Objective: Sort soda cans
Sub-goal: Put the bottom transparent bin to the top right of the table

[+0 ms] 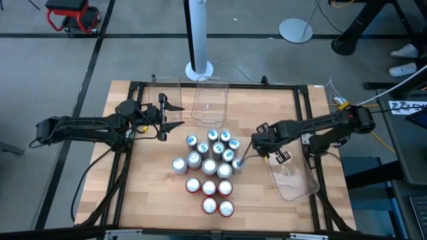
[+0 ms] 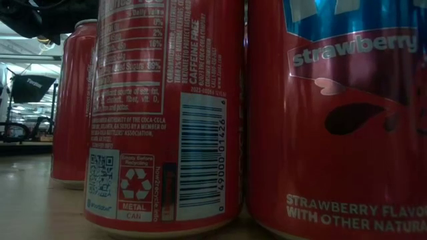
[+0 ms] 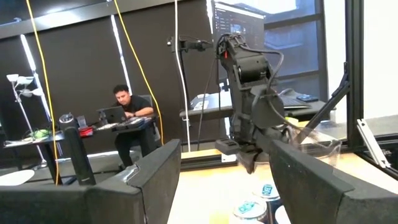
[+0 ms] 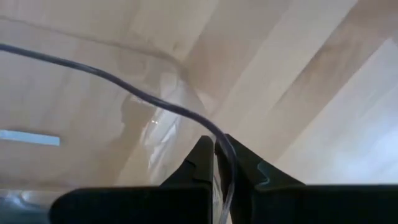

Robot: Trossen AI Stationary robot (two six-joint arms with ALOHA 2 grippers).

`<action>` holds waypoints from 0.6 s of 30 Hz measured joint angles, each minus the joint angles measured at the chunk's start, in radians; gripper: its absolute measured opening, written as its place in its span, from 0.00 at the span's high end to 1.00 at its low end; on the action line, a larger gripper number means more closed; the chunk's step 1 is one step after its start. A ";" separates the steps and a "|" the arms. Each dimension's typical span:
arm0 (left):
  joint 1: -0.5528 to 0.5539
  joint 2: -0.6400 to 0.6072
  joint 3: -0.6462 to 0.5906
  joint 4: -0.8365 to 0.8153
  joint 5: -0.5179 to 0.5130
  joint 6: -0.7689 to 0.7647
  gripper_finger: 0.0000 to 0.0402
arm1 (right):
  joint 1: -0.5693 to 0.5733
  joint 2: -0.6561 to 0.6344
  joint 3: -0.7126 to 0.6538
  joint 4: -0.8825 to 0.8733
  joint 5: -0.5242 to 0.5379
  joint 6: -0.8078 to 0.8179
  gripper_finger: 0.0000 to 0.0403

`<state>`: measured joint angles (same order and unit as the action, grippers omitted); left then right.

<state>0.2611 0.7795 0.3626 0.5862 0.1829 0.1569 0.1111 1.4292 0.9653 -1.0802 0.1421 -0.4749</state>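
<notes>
Wood table (person seated beyond)

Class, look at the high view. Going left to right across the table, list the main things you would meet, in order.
Left gripper, jaws open → clear tub at the table's far edge → cluster of soda cans → right gripper, jaws shut → tilted clear tub.
</notes>
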 joint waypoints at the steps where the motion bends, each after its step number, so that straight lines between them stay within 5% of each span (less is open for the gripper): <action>1: 0.000 0.000 0.000 0.000 0.000 0.000 0.42 | -0.010 0.000 0.003 -0.002 0.006 -0.002 0.96; 18: 0.000 0.000 0.000 0.001 0.000 -0.007 0.42 | -0.278 0.001 0.013 -0.002 0.111 -0.187 0.96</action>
<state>0.2611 0.7795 0.3626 0.5869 0.1825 0.1501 -0.1673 1.4300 0.9779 -1.0821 0.2535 -0.6619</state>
